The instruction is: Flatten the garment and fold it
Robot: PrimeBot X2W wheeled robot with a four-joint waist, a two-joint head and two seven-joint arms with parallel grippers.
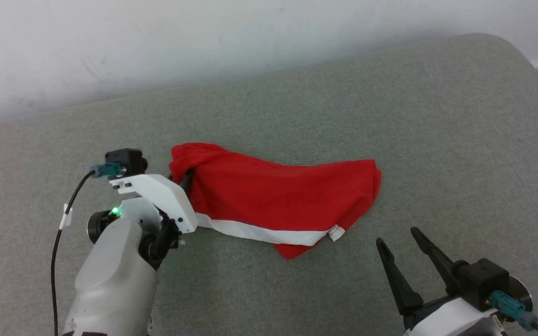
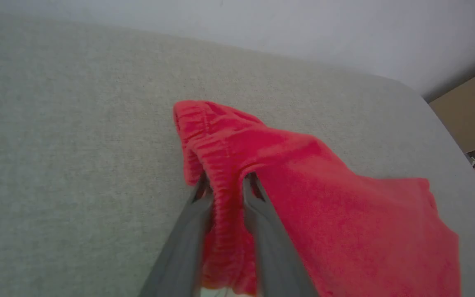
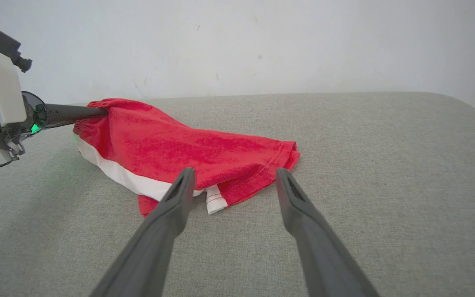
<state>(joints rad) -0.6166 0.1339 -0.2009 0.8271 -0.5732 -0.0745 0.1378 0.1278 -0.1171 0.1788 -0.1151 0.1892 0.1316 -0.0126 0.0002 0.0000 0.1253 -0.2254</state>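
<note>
I read the garment [image 1: 269,196] as bright red, with one white band [image 1: 259,232] along its near edge. The surface [image 1: 390,116] is grey-green, finely flecked; the wall [image 1: 157,37] off-white; the right gripper [image 1: 396,234] dark-fingered, white-bodied.

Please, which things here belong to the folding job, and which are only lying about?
Belong: garment; left gripper pinching its ribbed edge; right gripper open nearby; grey padded surface.
Only about: white wall; black cable.
</note>
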